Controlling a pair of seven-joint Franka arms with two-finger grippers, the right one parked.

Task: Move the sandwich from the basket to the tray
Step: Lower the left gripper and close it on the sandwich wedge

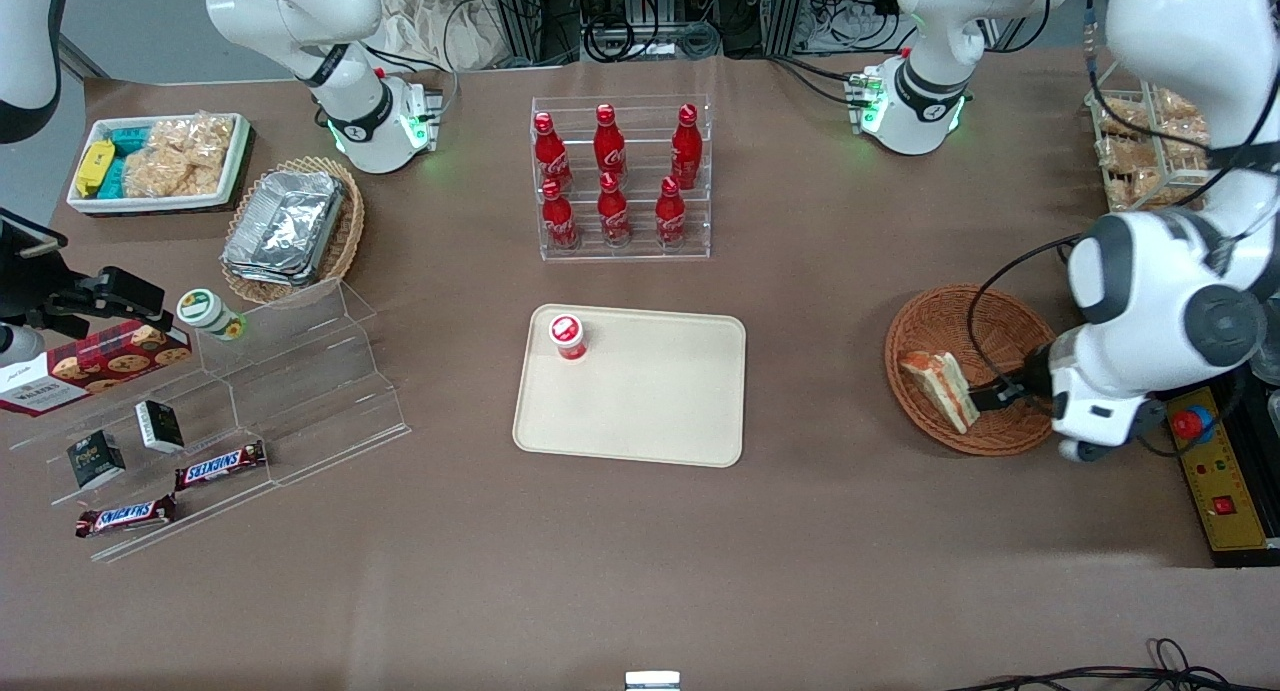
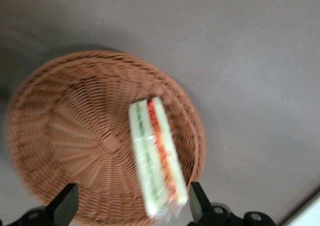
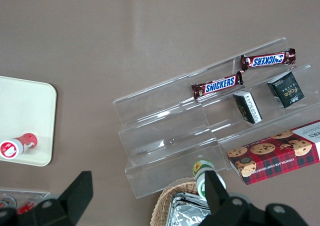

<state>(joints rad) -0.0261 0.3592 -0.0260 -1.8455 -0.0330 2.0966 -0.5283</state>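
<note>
sandwich: the sandwich (image 1: 940, 388) lies in the basket (image 1: 940, 316), propped against the inner wall on the side toward the tray; wedge stands on edge, orange-red and green layers showing, clear wrap around it (image 2: 156, 158)

basket: round reddish-brown wicker (image 2: 75, 136), toward the working arm's end of the table, well apart from the tray

gripper: the gripper (image 1: 1000, 396) is still high over the basket and the sandwich; fingers spread wide, both fingertips well above the wedge; nothing pinched yet

tray: the tray (image 1: 660, 411) is mid-table, beige, bare apart from a small red-lidded cup (image 1: 567, 336) near one corner

risk 1: wedge sits off-centre below the fingers, so closing could push it sideways along the wicker before both pads bear on it

risk 2: slick wrap and soft bread; judged likely to slip or squash if squeezed on the slanted faces

risk 3: wedge leans on the rim; a lift could drag it on the wall and shift the basket

risk 4: cup on the tray could be knocked if the drop lands in that corner

writing: two bars (image 3: 215, 86) read SNICKERS on the clear stepped stand (image 1: 300, 391); red bottles (image 1: 612, 176) in the clear rack carry a white script logo, too small to read with certainty; red plaid cookie box (image 1: 95, 366) has lettering I cannot make out; dark small boxes (image 3: 285, 88) read roughly "foce", uncertain
</note>
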